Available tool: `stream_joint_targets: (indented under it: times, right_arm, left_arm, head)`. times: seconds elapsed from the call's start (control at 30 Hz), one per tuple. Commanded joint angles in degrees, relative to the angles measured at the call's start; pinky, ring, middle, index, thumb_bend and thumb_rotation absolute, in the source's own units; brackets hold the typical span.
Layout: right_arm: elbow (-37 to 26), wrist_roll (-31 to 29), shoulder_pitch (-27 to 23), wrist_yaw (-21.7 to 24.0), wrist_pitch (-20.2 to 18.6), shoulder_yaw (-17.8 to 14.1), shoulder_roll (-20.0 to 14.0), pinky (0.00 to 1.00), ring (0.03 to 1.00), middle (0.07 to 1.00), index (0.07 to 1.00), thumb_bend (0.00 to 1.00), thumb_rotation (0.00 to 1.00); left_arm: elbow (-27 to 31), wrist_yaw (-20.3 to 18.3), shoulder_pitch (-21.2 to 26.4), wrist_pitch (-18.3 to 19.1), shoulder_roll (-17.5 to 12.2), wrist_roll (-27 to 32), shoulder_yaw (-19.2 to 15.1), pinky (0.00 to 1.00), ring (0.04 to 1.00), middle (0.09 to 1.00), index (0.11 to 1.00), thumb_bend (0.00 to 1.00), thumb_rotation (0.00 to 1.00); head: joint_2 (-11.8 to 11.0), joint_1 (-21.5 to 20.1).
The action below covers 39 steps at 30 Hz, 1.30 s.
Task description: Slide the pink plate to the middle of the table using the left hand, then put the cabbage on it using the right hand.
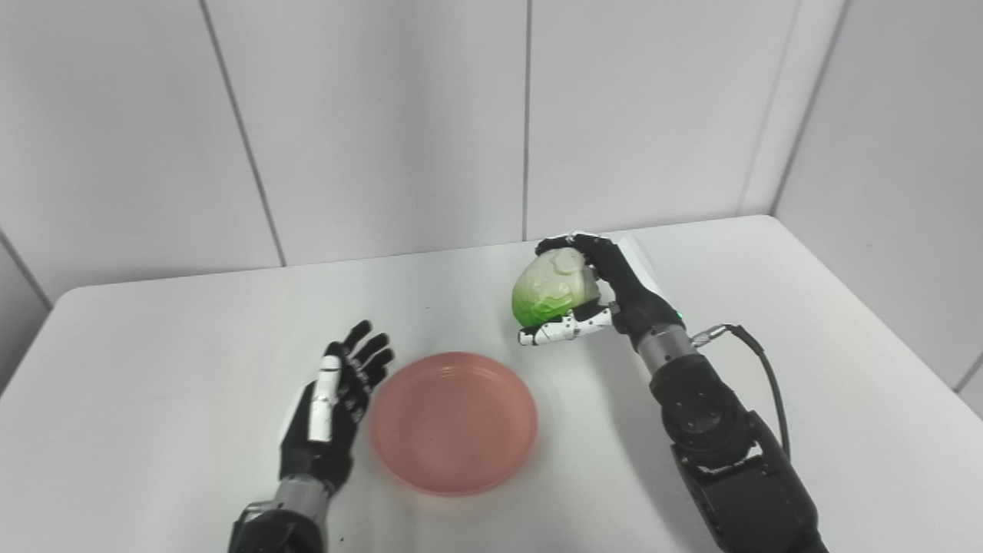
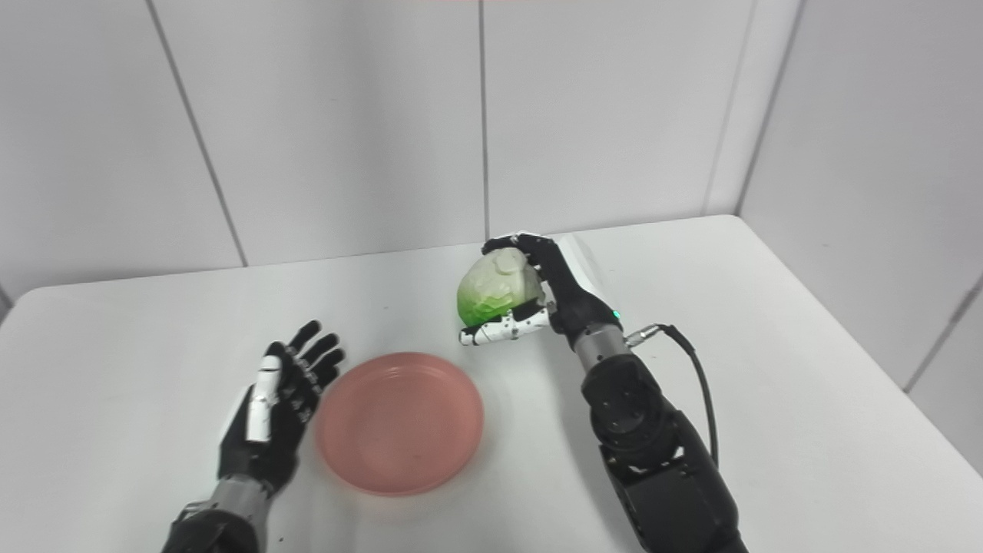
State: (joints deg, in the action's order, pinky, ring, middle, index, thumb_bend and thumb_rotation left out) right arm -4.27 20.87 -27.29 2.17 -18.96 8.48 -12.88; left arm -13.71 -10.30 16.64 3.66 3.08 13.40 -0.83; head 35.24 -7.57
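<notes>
While right hand (image 1: 607,296) grips cabbage (image 1: 551,288) (plate (image 1: 453,421) nearby)

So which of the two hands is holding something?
The right hand: it is closed on the cabbage, beyond the pink plate. The left hand is open and empty beside the plate.

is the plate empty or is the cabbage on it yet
Empty. The plate shows only bare pink inside, and the cabbage sits in the right hand, up beyond the plate's far right rim.
</notes>
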Motion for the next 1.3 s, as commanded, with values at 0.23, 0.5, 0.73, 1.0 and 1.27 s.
stream_joint_targets:
  times: [0.23, 0.5, 0.73, 1.0, 1.27]
  right_arm:
    - [2.8, 0.4, -2.7, 1.4, 7.5, 5.3, 3.5, 0.37, 0.428, 0.459, 0.512, 0.53, 0.0]
    - [4.6, 0.9, -1.5, 2.2, 8.3, 7.7, 5.6, 0.37, 0.428, 0.459, 0.509, 0.53, 0.0]
    - [6.7, 1.4, -1.0, 2.6, 8.9, 9.8, 7.0, 0.38, 0.43, 0.456, 0.512, 0.53, 0.0]
    - [7.2, 2.1, 0.2, 3.9, 8.6, 10.4, 6.7, 0.38, 0.435, 0.458, 0.512, 0.53, 0.0]
    - [8.6, 3.4, 1.4, 3.7, 9.7, 10.6, 5.9, 0.4, 0.439, 0.457, 0.514, 0.53, 0.0]
  left_arm:
    - [1.5, 3.3, 0.3, 3.4, 2.8, -2.1, 1.3, 0.89, 0.873, 0.871, 0.876, 0.45, 1.0]
    - [2.2, 4.9, 0.7, 4.2, 3.3, -2.9, 1.5, 0.85, 0.851, 0.858, 0.859, 0.44, 1.0]
    - [2.5, 5.5, 0.9, 4.6, 3.5, -3.1, 1.7, 0.83, 0.846, 0.851, 0.847, 0.44, 1.0]
    - [3.2, 5.3, 1.1, 5.7, 3.2, -3.0, 1.9, 0.86, 0.87, 0.872, 0.868, 0.45, 1.0]
    - [4.3, 5.7, 0.9, 7.1, 3.3, -2.9, 1.7, 0.88, 0.866, 0.868, 0.867, 0.45, 1.0]
  head:
    - [1.4, 5.0]
    - [2.5, 6.3]
    - [3.3, 6.3]
    - [4.1, 5.8]
    - [4.6, 5.3]
